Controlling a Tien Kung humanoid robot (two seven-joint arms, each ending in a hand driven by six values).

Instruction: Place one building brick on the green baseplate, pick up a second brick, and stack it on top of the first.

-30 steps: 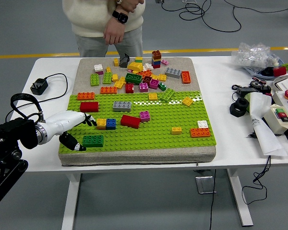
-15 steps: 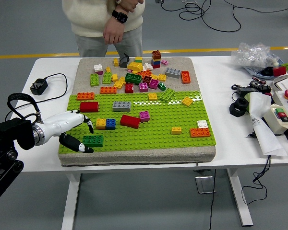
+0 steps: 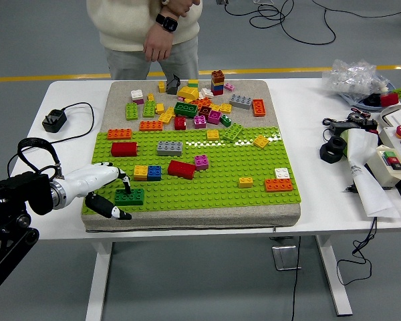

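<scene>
Reaching in from the left, left hand [image 3: 110, 190] at the near left corner of the green baseplate [image 3: 220, 190], white fingers [image 3: 103, 172] spread around a dark green brick [image 3: 129, 196], thumb on its near side, fingertip touching its top. Firm clamp or mere touch: cannot tell. Brick low, studded, lying flat on the baseplate. Just beyond, a yellow and blue pair [image 3: 148, 172] and a red brick [image 3: 181, 169]. Farther off, a loose pile [image 3: 194, 103], partly overlapping. Person [image 3: 147, 30] at far side, cut off by the top edge.
</scene>
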